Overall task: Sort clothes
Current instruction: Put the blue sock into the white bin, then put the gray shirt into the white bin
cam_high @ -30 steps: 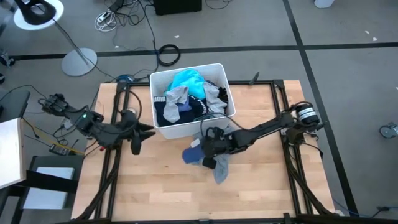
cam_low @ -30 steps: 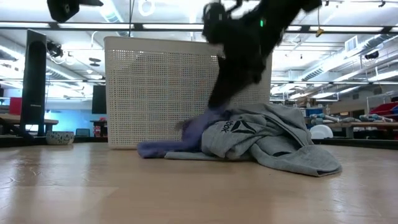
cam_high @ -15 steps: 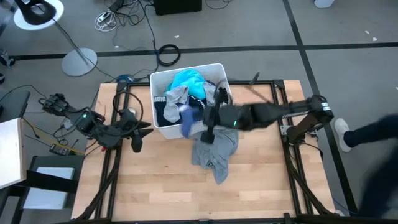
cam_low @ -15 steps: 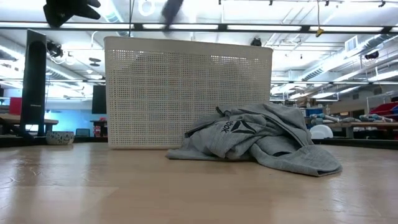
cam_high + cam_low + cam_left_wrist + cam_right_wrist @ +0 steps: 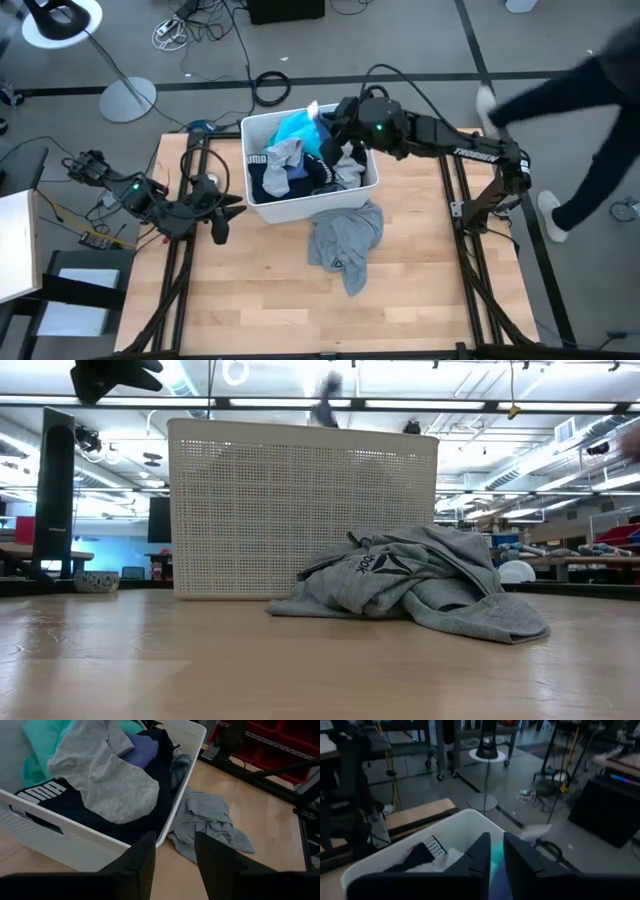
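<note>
I've got the right hand [image 5: 335, 118], fingers slightly apart and just letting go of a blue-purple garment, over the bin [image 5: 262, 209] of clothes [image 5: 300, 160], grey top [image 5: 345, 238] on the counter [image 5: 260, 290]; next I'd lower and pinch another garment, left hand [image 5: 228, 212] parked apart.

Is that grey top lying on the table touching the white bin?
Touching. In the low view the grey top lies bunched against the bin's wall; the high view shows its upper edge meeting the bin's near side.
</note>
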Available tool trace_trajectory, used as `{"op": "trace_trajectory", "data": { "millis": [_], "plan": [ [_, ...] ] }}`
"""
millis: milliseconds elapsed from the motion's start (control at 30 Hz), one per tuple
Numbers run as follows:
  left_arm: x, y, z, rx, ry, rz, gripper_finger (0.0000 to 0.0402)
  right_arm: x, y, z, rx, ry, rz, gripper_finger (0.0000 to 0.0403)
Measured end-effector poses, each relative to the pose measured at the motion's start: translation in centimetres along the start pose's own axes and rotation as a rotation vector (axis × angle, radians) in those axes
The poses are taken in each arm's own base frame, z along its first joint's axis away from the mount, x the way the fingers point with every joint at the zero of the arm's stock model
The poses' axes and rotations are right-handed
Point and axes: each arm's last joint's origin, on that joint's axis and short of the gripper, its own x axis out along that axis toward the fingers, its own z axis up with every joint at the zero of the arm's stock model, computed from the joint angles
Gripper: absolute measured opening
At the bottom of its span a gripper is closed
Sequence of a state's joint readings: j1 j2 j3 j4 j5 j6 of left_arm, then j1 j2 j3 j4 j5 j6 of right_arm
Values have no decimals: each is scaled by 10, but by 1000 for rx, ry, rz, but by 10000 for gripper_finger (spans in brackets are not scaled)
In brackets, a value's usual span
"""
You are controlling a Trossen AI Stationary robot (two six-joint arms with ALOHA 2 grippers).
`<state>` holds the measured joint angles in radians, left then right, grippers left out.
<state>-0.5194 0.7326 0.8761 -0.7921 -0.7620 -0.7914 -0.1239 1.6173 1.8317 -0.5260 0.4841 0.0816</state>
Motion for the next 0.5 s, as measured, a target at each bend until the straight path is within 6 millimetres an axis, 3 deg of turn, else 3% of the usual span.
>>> {"op": "trace_trajectory", "data": {
  "millis": [133, 233, 500],
  "plan": [
    [0, 0, 0, 1, 0, 0, 142, 1, -4, -3, 7, 33, 1, 100],
    [0, 0, 0, 1, 0, 0, 142, -10, -5, 0, 2, 36, 12, 135],
    [0, 1, 0, 4, -18, 22, 142, -83, -3, -7, 104, 195, 135, 194]
  ]
}}
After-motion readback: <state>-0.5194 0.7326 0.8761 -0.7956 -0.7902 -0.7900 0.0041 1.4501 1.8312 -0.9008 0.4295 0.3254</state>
